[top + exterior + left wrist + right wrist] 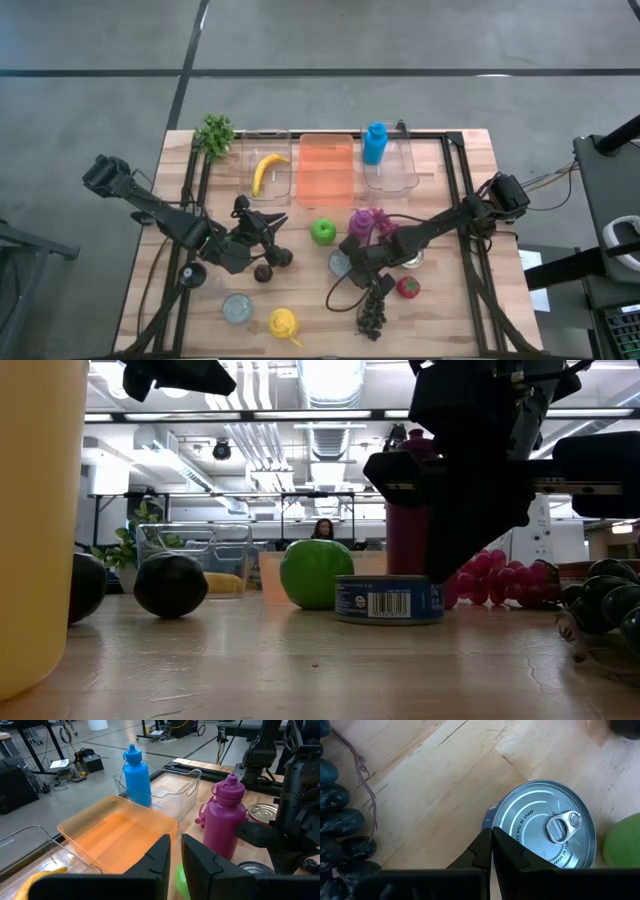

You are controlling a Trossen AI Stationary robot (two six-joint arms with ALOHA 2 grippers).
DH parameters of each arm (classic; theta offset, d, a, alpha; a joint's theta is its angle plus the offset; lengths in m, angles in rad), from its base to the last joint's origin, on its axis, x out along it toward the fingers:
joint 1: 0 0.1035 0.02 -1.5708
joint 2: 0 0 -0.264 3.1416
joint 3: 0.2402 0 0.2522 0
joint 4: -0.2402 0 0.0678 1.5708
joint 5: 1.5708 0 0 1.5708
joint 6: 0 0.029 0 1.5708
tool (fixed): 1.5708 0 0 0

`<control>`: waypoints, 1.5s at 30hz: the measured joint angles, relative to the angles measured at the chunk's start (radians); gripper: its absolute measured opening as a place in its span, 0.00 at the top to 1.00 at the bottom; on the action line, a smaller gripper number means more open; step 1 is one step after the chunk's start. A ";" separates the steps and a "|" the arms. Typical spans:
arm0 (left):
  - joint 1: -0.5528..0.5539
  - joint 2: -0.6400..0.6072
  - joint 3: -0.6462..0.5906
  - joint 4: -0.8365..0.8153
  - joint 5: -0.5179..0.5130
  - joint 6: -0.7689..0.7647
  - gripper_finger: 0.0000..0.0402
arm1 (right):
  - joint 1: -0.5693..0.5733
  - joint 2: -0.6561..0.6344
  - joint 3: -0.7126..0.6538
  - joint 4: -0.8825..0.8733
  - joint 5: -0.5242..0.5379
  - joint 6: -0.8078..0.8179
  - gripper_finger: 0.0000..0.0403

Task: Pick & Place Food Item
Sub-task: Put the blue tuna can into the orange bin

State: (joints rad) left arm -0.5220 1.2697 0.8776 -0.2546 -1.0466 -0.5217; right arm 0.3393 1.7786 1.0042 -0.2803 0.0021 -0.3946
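Both grippers empty, left slightly open, right clenched, right gripper [491,851] above tin can [545,827], green apple [322,232] beside, left gripper [268,232] near plums [263,272].

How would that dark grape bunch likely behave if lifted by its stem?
The dark grape bunch would probably hang floppy, since its grapes sit loosely along a thin stem. Single grapes might drop off. Being round, any loose grape would likely roll across the wooden table.

A wooden counter [440,310] carries three bins along its far edge: a clear one [272,170] near the far left corner, an orange one [326,172] mid-edge, and another clear bin [398,172] holding an upright blue bottle [374,143]. A magenta bottle [361,222] stands mid-counter.
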 joint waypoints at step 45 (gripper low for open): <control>0.000 0.000 0.000 -0.002 0.000 0.000 0.88 | 0.001 0.006 -0.005 -0.055 -0.031 0.021 0.98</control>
State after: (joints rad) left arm -0.5220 1.2697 0.8776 -0.2565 -1.0462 -0.5220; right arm 0.3401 1.7842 0.9993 -0.3352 -0.0292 -0.3733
